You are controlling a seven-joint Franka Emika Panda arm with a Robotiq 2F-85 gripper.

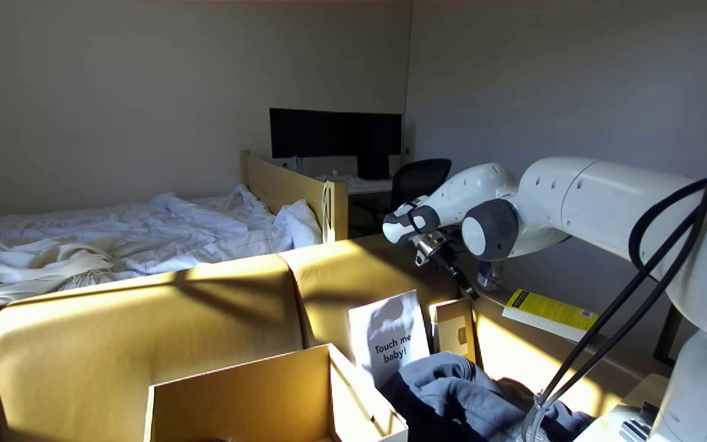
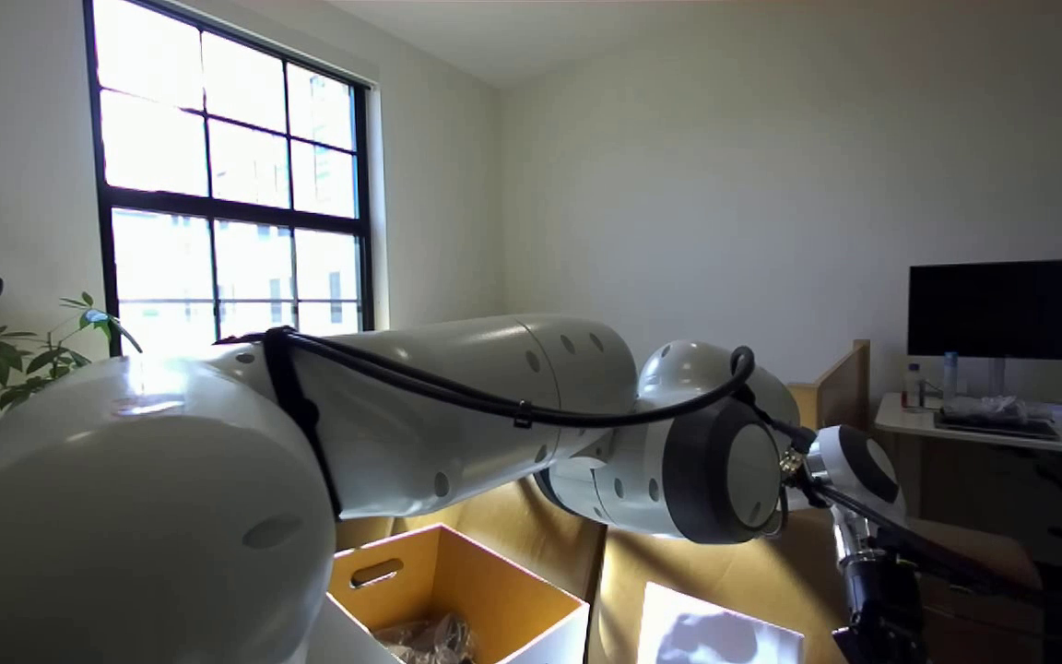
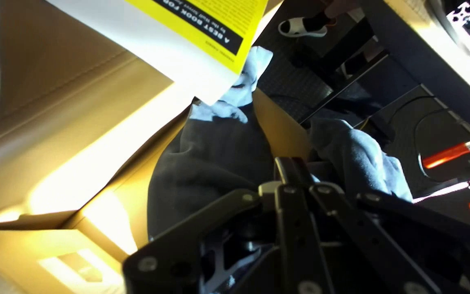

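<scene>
Sofa [image 1: 145, 325], tan and sunlit, forms the main support; its back and armrest [image 1: 510, 344] presumably keep the smaller articles from toppling. Robot arm [image 1: 611, 190] reaches across toward its far end, wrist bent downward, a posture that would suit access from above. Storage box [image 1: 243, 393], lidless, stands in front of the backrest, probably for the steadying it gives. Dark blue-grey cloth [image 1: 452, 393] lies beyond that box, bunched between tan walls [image 3: 278, 118] and spilling past one of them; its slack folds suggest that only those walls contain it. White panel [image 1: 384, 331], lettered "Touch me baby!", leans near the backrest, with a brown panel [image 1: 455, 331] upright just beside it; whether both belong to one box cannot be determined. Yellow book [image 1: 553, 310] lies flat on the armrest, seemingly because the ledge is broad enough, one corner projecting toward the cloth in the wrist view. Clear bottle [image 1: 488, 276], blue-labelled, is near the book; its footing is not visible. Gripper [image 3: 291, 163] points at the cloth, fingers clenched together with nothing seen between them; contact with the brown panel's top edge cannot be confirmed.
</scene>
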